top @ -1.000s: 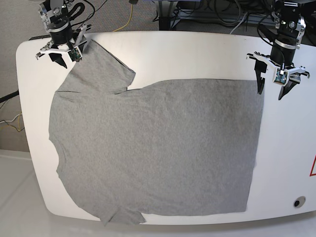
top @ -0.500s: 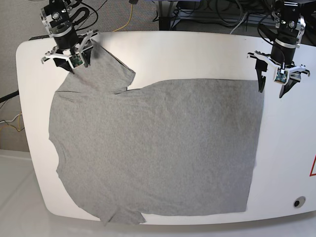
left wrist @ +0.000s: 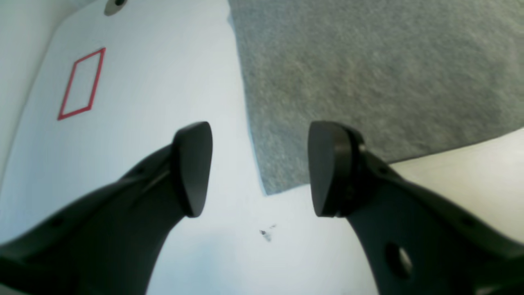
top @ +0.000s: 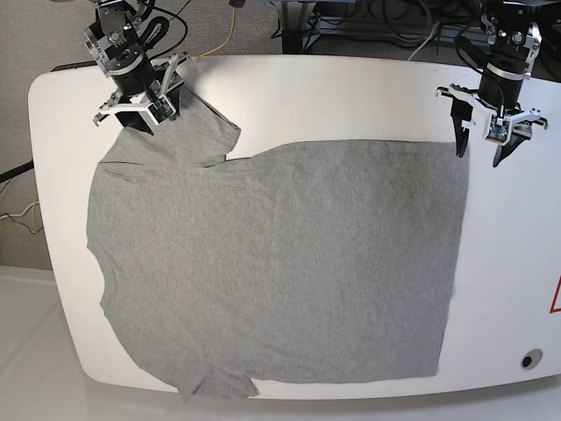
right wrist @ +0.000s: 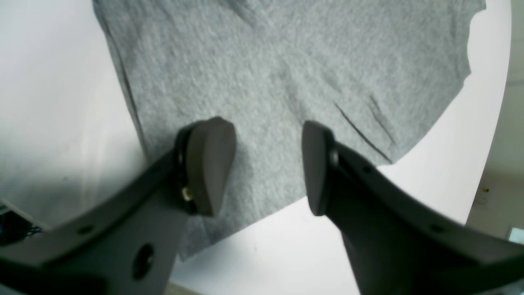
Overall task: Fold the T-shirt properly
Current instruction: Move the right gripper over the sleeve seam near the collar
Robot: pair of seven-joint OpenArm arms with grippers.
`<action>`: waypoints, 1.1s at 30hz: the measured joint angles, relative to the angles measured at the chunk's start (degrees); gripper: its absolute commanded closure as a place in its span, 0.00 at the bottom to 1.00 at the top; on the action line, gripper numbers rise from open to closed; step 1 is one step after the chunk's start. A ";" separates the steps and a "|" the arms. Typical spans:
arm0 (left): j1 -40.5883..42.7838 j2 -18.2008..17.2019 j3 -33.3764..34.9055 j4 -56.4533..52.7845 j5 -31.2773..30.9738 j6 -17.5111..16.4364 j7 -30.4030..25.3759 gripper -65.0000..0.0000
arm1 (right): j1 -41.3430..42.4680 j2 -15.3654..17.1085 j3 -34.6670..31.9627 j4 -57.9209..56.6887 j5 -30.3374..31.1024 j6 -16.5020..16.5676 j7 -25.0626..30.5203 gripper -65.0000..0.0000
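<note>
Grey T-shirt (top: 280, 263) flat on table (top: 351, 96), unfolded; right gripper (top: 138, 112) at 10 o'clock sleeve, left gripper (top: 493, 132) at 2 o'clock corner, both agape, empty

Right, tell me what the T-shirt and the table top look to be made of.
T-shirt: soft knit fabric, probably cotton; heathered grey, fuzzy matte surface, limp creases near the sleeve. Table: smooth white board, perhaps laminate or painted; slightly glossy, rounded corners.

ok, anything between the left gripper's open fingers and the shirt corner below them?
Nothing. In the left wrist view the left gripper hangs open over the T-shirt corner; between its fingers show only that corner and bare white table, with a small dark speck.
</note>
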 measured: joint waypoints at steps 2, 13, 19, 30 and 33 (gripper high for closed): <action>-0.17 -0.20 0.04 -0.07 0.02 0.07 -0.04 0.46 | -0.04 -0.20 0.17 0.00 0.02 -0.11 0.00 0.54; -0.66 -0.83 0.66 -0.44 0.42 0.42 0.11 0.46 | -0.42 -1.03 0.48 0.24 0.39 0.24 -0.37 0.55; -0.63 -0.81 1.05 -0.92 0.37 0.07 0.98 0.46 | 0.04 -0.81 0.55 0.22 0.20 0.24 -0.39 0.55; -1.46 -0.87 1.09 -1.29 0.22 0.90 1.05 0.47 | 0.52 -0.81 1.92 0.15 0.50 0.28 -1.90 0.54; -1.66 -0.87 1.09 -1.68 0.17 0.90 1.31 0.47 | 0.63 -0.79 1.81 0.20 0.46 0.26 -1.77 0.54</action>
